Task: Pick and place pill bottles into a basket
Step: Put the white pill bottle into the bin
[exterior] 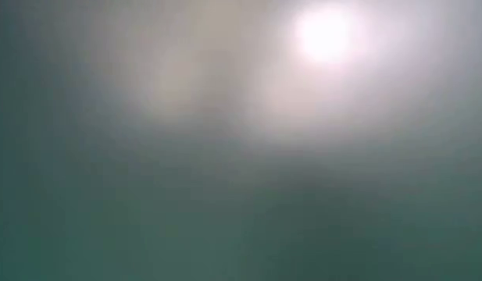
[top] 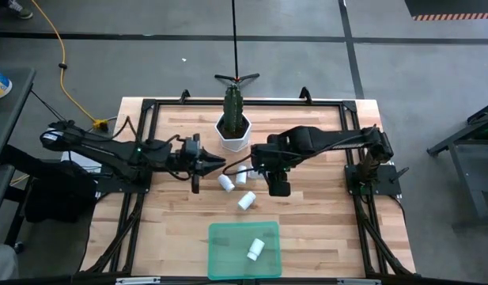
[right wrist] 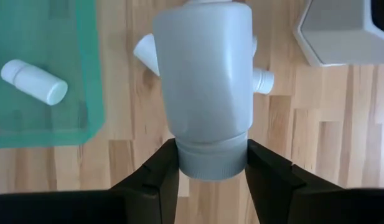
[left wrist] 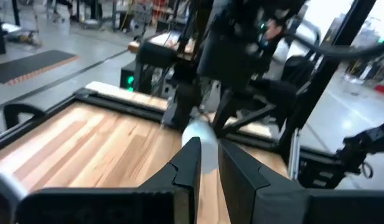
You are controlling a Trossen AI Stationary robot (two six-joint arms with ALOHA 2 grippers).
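My right fingers (right wrist: 207, 167) pinching a pill bottle (right wrist: 207, 81) above the counter (top: 323, 229), left fingers (left wrist: 207, 165) slightly apart.

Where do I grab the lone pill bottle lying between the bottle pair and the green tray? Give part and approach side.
Grip the pill bottle across the middle of its body, coming from straight above. It lies on its side on the table, apart from the bottle pair, so fingers likely fit either side of its narrow width.
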